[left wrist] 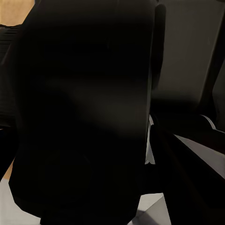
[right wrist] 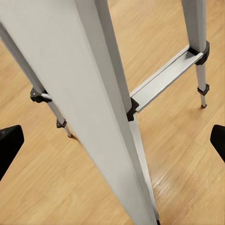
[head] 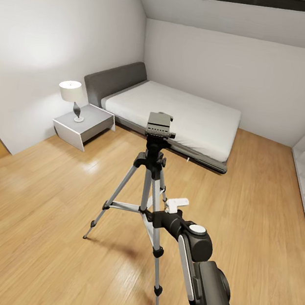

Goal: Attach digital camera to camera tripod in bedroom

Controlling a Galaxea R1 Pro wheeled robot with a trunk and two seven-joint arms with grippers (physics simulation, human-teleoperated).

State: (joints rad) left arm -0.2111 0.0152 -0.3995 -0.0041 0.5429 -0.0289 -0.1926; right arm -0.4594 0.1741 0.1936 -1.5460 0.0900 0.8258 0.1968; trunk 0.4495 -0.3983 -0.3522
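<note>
The light wood floor (head: 25, 230) carries the camera tripod (head: 150, 172), bed (head: 178, 114) and nightstand (head: 85, 126).

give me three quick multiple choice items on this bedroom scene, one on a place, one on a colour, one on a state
1. Where does the lamp stand?
A. on the low nightstand beside the bed
B. on the shelf unit
C. on the floor under the tripod

2. What colour are the legs of the camera tripod?
A. red
B. silver
C. yellow

3. What is on the tripod's head plate?
A. a camera is mounted on it
B. a cloth covers it
C. nothing, it is bare

Answers:
1 A, the head view shows the white-shaded lamp on the nightstand by the headboard.
2 B, the legs are silver with black joints in the head view and the right wrist view.
3 C, no camera sits on the plate in the head view.
</note>
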